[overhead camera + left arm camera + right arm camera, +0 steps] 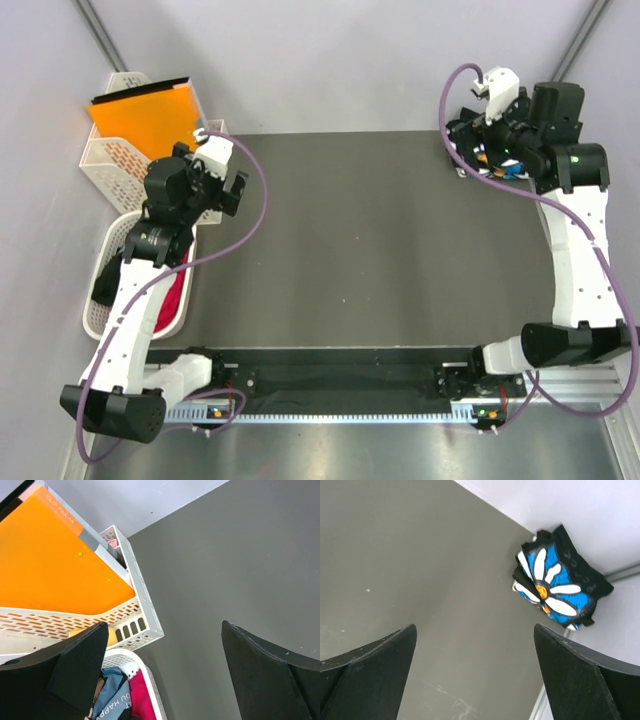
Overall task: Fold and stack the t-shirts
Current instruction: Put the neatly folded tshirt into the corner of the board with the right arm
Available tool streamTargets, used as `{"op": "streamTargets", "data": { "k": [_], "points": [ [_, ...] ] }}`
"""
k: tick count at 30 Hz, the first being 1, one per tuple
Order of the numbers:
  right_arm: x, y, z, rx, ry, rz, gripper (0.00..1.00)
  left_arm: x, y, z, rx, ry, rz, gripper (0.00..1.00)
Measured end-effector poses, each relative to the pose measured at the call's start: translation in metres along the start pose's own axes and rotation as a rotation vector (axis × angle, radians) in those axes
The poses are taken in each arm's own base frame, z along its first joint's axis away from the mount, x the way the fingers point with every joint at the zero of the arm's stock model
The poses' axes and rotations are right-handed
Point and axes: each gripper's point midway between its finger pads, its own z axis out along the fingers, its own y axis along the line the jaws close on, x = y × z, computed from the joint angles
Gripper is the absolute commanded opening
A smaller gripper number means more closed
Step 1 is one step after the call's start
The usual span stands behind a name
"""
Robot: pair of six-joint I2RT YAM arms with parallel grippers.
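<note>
Grey walls closed round a dark table [350,240], and both arms hung above it with nothing in hand. The left gripper [164,630] hovered over the table's far left edge, its jaws spread wide. The right gripper [475,630] hovered by the table's far right corner, just as wide.

At that far right corner lay a flower-print t-shirt [555,582], black, folded into a compact bundle close against the wall. Just off the table's left edge an oval white basket [95,310] held the loose ones in a heap: a red t-shirt [178,295], a black t-shirt [108,280] and a blue lettered t-shirt [112,697]. Beyond it, a lattice tray [145,625] carried an orange folder [55,560].

To my eye these were light, limp cloths, neither slippery nor fragile, that would sag and drag their neighbours along. I would have pinched a raised fold at the top of the heap, ideally at a shoulder or the collar.
</note>
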Motion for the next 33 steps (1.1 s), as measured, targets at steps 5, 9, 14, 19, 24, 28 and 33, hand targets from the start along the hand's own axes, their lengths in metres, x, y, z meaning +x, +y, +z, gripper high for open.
{"op": "streamTargets", "data": {
  "k": [5, 9, 14, 19, 24, 28, 33],
  "points": [
    [-0.014, 0.015, -0.014, -0.054, -0.067, -0.001, 1.00, 0.000, 0.000, -0.004, -0.001, 0.001, -0.003, 0.99],
    [-0.019, 0.025, -0.017, -0.098, -0.091, 0.003, 1.00, -0.001, 0.000, -0.009, -0.001, -0.003, -0.003, 0.99],
    [-0.015, 0.028, -0.014, -0.113, -0.080, -0.004, 1.00, -0.002, -0.002, -0.011, 0.008, -0.010, -0.003, 0.99],
    [0.000, 0.025, -0.005, -0.087, -0.030, -0.065, 1.00, -0.003, -0.006, -0.012, 0.028, -0.013, -0.003, 0.99],
    [0.046, 0.016, 0.017, -0.026, 0.099, -0.165, 1.00, -0.006, -0.008, -0.013, 0.045, -0.029, -0.002, 0.99],
    [0.102, 0.005, 0.042, 0.042, 0.228, -0.292, 1.00, -0.005, -0.013, -0.012, 0.067, -0.035, -0.002, 0.99],
    [0.144, -0.010, 0.068, 0.090, 0.335, -0.472, 1.00, 0.001, -0.017, -0.009, 0.085, -0.024, -0.004, 0.99]
  ]
}}
